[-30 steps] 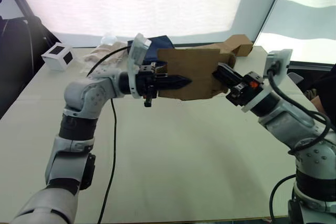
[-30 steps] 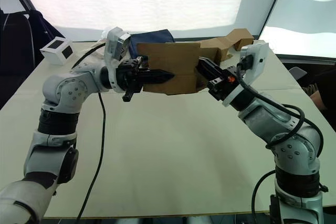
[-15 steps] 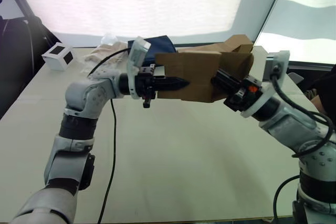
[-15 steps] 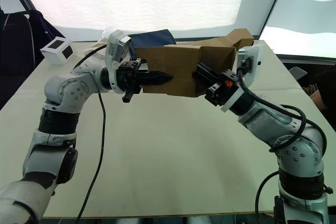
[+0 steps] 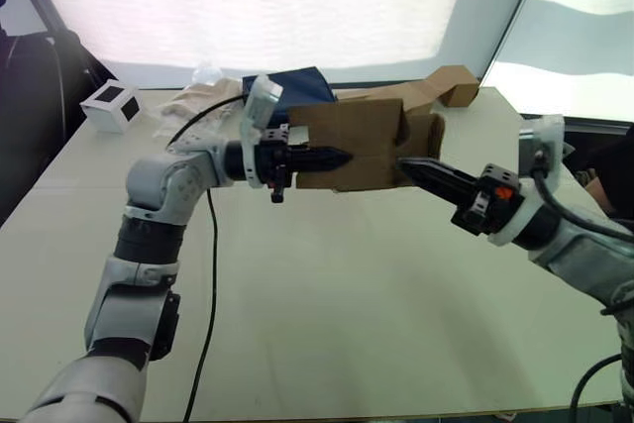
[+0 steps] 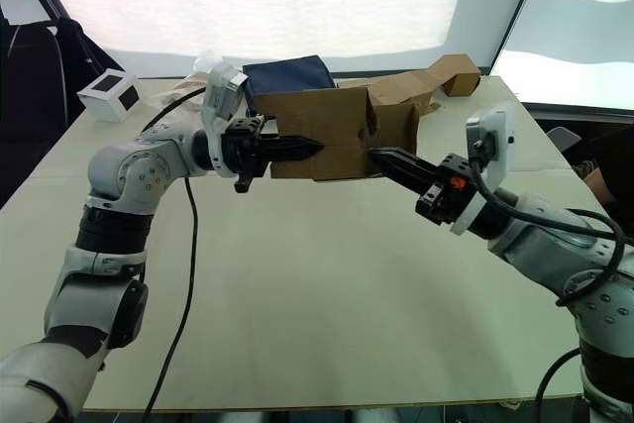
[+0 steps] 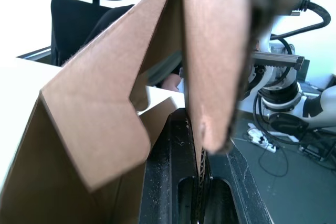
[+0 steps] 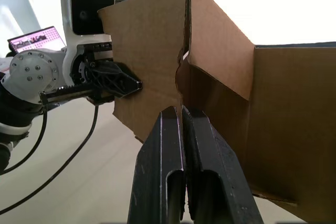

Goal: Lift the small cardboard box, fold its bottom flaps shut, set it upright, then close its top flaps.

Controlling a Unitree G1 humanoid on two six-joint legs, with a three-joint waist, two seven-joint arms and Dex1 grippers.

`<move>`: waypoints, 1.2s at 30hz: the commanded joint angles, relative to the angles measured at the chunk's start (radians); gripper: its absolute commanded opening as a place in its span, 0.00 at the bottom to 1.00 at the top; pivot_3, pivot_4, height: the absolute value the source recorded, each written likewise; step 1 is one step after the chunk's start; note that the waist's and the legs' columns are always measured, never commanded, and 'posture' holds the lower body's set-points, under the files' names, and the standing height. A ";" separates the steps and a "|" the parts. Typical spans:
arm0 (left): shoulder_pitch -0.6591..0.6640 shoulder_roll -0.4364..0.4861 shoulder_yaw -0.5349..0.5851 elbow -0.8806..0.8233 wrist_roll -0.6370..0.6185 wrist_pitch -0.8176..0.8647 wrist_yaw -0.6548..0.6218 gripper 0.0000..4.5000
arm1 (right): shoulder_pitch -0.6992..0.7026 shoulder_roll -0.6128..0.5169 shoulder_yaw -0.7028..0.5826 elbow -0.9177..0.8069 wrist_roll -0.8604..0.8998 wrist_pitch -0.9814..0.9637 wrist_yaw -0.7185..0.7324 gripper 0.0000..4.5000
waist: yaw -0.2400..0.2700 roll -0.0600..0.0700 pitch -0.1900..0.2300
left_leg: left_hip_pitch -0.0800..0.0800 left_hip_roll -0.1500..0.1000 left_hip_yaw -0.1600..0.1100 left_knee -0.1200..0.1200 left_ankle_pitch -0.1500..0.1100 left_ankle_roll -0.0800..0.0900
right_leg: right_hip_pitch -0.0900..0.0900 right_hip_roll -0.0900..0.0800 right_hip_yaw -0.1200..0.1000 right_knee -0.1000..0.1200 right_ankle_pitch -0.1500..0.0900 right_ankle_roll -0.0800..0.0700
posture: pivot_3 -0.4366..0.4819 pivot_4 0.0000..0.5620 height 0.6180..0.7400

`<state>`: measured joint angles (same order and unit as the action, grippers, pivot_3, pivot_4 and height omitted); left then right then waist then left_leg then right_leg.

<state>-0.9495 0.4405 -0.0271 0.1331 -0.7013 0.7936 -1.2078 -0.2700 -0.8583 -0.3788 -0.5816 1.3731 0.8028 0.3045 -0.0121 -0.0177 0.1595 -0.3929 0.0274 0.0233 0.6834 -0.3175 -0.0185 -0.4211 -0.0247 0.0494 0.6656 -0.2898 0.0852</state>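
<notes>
A pale table (image 6: 297, 344) stands before a bright window, with a black office chair at its far left edge. Over the middle of the table the left gripper (image 6: 297, 149) has its two black fingers pressed together on a side panel of the small cardboard box (image 6: 322, 131); the left wrist view shows the cardboard wall pinched between them. The right gripper (image 6: 388, 159) points its fingers, pressed together with nothing visibly between them, at the box's open end nearest it, the tips at the flap edge; whether they touch the cardboard I cannot tell. The box hangs in the air above the table, lying on its side. By my reading the lifting is done and the bottom-flap folding is in hand: the flaps at the end facing the right gripper stand partly splayed, not shut. Setting the box upright and closing the top flaps remain. What shows of the box's inside in the wrist views is bare cardboard; the deeper part is hidden. Behind it lie a longer folded cardboard piece (image 6: 436, 81), a dark blue cloth (image 6: 287, 73) and, well apart at the far left, a white cube with black squares (image 6: 107, 93).
</notes>
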 commanded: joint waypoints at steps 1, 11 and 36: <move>-0.019 0.008 0.010 -0.014 -0.004 -0.011 -0.013 0.00 | 0.063 -0.033 -0.083 0.001 0.019 0.010 0.049 0.02 | 0.000 0.000 0.000 | 0.000 0.000 0.000 0.000 0.000 0.000 | 0.000 0.000 0.000 0.000 0.000 0.000 | 0.48 0.27 1.00; -0.042 0.013 0.014 -0.039 -0.025 0.019 -0.024 0.00 | 0.105 0.022 0.000 -0.010 -0.118 -0.025 0.060 0.02 | -0.003 0.000 0.000 | 0.001 0.000 0.000 0.000 0.000 0.000 | 0.000 0.002 0.000 0.000 0.000 0.000 | 0.48 0.27 1.00; -0.024 0.024 0.006 -0.088 -0.062 0.074 -0.036 0.00 | -0.041 0.109 0.109 -0.017 -0.079 -0.012 0.057 0.02 | -0.001 0.000 0.000 | 0.000 0.000 0.000 0.000 0.000 0.000 | 0.000 0.001 0.000 0.000 0.000 0.000 | 0.48 0.27 1.00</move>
<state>-0.9565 0.4642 -0.0257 0.0671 -0.7522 0.8777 -1.2373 -0.2876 -0.7460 -0.2739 -0.5687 1.2964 0.7996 0.3460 -0.0133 -0.0176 0.1597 -0.3925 0.0278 0.0232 0.6835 -0.3175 -0.0186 -0.4210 -0.0238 0.0494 0.6659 -0.2898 0.0852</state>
